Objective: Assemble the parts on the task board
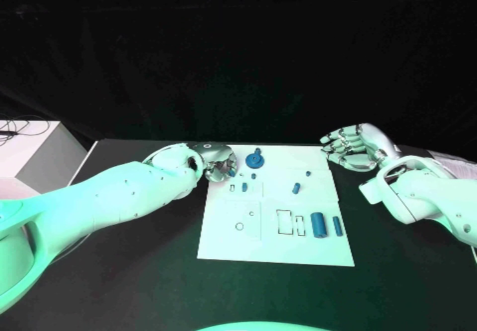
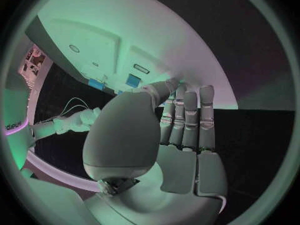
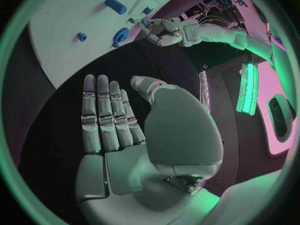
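Black is the table (image 1: pixel 119 276), and black is the cloth backdrop behind it. On the table's middle lies the white rectangular task board (image 1: pixel 278 241). To the far left of the table stands a pale box-shaped stand (image 1: pixel 35 155).

On the board lie the small blue parts. A round blue disc (image 1: pixel 256 161) lies near the far edge. A larger blue cylinder (image 1: pixel 318 225) and a thinner blue cylinder (image 1: pixel 337 225) lie side by side near the right edge. A short blue peg (image 1: pixel 295 187) lies between them and the disc.

The left hand (image 1: pixel 211 165) is over the far left corner of the board, close to the disc; whether it grips anything I cannot tell. In the left wrist view its fingers (image 2: pixel 187 117) stand straight and side by side.

The right hand (image 1: pixel 350 148) is beside the far right corner of the board, off it, with fingers curled in a little and apart, and it holds nothing. In the right wrist view its palm is flat and bare.
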Robot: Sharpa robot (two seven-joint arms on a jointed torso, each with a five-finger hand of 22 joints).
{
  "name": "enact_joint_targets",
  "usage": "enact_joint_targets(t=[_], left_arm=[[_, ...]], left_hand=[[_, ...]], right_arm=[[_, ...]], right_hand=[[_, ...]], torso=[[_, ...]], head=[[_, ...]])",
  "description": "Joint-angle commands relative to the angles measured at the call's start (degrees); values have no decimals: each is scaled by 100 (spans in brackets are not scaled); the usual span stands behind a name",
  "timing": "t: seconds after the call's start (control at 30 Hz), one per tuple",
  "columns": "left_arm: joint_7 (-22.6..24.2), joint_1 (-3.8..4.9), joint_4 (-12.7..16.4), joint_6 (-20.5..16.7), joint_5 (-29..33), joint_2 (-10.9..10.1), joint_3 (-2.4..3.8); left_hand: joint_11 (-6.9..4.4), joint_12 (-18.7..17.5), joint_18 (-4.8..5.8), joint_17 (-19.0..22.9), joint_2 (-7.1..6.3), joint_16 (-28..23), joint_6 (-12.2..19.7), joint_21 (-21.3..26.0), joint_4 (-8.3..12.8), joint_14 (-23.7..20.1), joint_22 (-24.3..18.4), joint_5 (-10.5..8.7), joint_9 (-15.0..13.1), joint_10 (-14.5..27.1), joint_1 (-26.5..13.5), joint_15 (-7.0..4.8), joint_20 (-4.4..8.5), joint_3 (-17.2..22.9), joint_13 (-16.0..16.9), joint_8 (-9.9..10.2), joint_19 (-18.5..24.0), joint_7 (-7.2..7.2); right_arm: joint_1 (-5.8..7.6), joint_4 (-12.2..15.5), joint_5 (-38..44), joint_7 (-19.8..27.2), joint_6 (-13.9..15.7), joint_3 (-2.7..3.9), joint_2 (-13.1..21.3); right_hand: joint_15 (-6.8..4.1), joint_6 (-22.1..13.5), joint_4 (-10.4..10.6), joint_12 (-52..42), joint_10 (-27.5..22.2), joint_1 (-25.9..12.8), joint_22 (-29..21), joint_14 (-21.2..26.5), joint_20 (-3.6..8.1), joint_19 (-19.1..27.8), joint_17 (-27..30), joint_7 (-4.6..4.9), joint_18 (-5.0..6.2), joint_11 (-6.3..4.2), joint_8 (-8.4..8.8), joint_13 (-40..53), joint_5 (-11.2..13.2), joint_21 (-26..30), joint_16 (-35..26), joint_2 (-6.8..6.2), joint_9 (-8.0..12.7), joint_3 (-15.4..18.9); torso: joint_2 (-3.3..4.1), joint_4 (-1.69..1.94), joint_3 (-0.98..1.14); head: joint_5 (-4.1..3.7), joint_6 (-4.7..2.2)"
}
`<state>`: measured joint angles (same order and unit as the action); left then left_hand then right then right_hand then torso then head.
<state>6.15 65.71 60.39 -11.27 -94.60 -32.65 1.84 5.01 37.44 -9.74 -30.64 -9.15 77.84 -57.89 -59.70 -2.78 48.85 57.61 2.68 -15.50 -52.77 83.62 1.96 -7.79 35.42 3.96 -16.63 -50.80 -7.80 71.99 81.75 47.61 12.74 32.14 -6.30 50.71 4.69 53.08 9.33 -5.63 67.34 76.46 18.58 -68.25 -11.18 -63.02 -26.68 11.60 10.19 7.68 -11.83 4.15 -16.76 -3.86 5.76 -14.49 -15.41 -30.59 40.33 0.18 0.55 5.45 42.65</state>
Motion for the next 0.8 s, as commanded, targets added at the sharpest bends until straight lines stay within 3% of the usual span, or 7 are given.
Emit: enact_joint_targets(t=[0.03,0.8], left_arm=[[126,6,24,-145,121,9,2],[-23,6,10,39,197,-19,3]], left_hand=[[19,-52,-43,12,38,29,-33,-22,-37,39,2,9,-13,-50,-9,5,4,-16,-10,-20,-48,-22],[154,-379,-66,60,-159,4,128,127,43,-30,-143,9,9,65,60,112,-78,-59,-17,136,50,-85]], right_arm=[[3,11,20,70,-68,3,-2],[3,7,20,69,-72,3,2]], right_hand=[[32,-18,0,30,-7,-30,-6,-6,-3,33,6,39,29,35,20,-7,-39,17,-21,-5,6,10],[33,-12,-3,35,-2,-32,-48,-13,-5,30,24,38,30,35,30,-21,-38,15,-33,-8,9,17]], torso=[[2,0,-1],[2,-5,4]], head=[[10,-10],[16,-8]])
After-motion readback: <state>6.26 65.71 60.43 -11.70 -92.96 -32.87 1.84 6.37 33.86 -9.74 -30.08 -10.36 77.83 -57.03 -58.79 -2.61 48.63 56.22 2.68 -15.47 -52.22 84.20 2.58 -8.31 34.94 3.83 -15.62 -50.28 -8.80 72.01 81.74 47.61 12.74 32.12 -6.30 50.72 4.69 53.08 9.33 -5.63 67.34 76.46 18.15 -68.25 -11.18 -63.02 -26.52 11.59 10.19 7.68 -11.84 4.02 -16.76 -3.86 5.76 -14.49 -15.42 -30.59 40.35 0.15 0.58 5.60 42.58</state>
